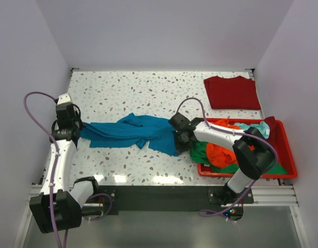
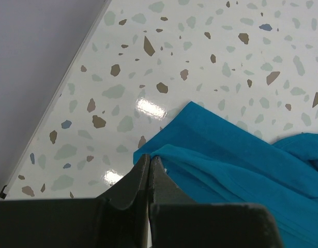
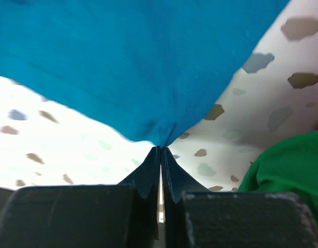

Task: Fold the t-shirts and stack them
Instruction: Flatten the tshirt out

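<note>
The teal-blue t-shirt (image 1: 130, 132) lies stretched and bunched across the middle of the table between my two grippers. My left gripper (image 1: 78, 129) is shut on its left edge; in the left wrist view the closed tips (image 2: 149, 159) pinch the cloth (image 2: 236, 160). My right gripper (image 1: 177, 135) is shut on its right edge; in the right wrist view the tips (image 3: 161, 150) pinch the cloth (image 3: 133, 62). A folded dark red t-shirt (image 1: 232, 93) lies at the back right. Orange (image 1: 221, 152), green (image 1: 201, 151) and pale aqua (image 1: 258, 127) shirts are piled in the bin.
The red plastic bin (image 1: 288, 152) stands at the right, just beside my right gripper. Green cloth (image 3: 288, 170) hangs over its edge near the right fingers. White walls enclose the speckled table (image 1: 127, 88) on three sides.
</note>
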Available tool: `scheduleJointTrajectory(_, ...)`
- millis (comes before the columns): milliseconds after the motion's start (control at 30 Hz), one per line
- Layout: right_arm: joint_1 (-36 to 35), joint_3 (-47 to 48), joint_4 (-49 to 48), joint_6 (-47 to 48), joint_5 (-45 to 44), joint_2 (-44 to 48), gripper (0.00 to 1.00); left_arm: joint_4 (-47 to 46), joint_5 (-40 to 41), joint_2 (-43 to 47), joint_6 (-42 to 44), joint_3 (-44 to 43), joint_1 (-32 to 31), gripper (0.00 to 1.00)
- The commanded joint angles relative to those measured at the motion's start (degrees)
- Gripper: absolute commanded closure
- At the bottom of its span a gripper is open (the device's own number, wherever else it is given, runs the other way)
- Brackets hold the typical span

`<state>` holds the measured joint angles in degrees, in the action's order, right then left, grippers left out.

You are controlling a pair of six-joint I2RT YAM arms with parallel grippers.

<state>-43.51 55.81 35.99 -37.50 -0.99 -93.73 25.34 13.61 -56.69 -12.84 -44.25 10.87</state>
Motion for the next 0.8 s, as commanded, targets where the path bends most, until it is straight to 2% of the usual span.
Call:
scheduleJointTrajectory(0, -0.2, 8.2, 4.6, 0.5, -1.0, 2.9, 1.0, -2.0, -0.9, -0.8, 0.5, -2.6, 0.4, 1.0)
scheduleJointTrajectory(100, 0.5, 15.0, 9.3, 1.9, -4.2, 5.0, 1.0, -2.1, -2.5, -2.8, -0.8, -3.4, 0.4, 1.0)
scheduleJointTrajectory(233, 5.7, 22.7, 10.9, 4.8, -4.5, 5.7, 1.0, -4.6, -10.6, -6.4, -5.6, -4.7, -0.4, 1.0)
scheduleJointTrajectory(367, 11.9, 30.4, 10.5, 10.0, -2.8, 3.0, 1.0, -7.7, -9.0, -11.3, -7.7, -11.3, -6.7, 1.0)
scheduleJointTrajectory(500, 16.2, 45.2, 12.9, 13.4, -3.4, -2.4, 1.0, -7.9, -12.1, -20.0, -10.4, -27.9, -9.1, 1.0)
scheduleJointTrajectory(533, 16.8, 53.0, 13.8, 13.6, -3.7, -5.1, 1.0, -7.7, -12.5, -21.4, -10.5, -31.2, -9.0, 1.0)
scheduleJointTrajectory(600, 18.3, 61.3, 16.4, 13.9, -4.3, -7.6, 1.0, -6.0, -12.0, -25.4, -10.6, -42.0, -9.1, 1.0)
scheduleJointTrajectory(633, 18.6, 69.7, 17.2, 14.1, -4.7, -9.0, 1.0, -5.2, -11.8, -26.6, -10.6, -45.9, -9.0, 1.0)
scheduleJointTrajectory(667, 18.9, 73.8, 18.5, 14.2, -5.8, -11.1, 1.0, -3.6, -11.8, -29.2, -10.6, -53.9, -9.0, 1.0)
scheduleJointTrajectory(767, 19.4, 86.5, 18.2, 14.8, -7.4, -12.9, 1.0, -0.6, -12.9, -32.4, -9.5, -65.9, -9.1, 1.0)
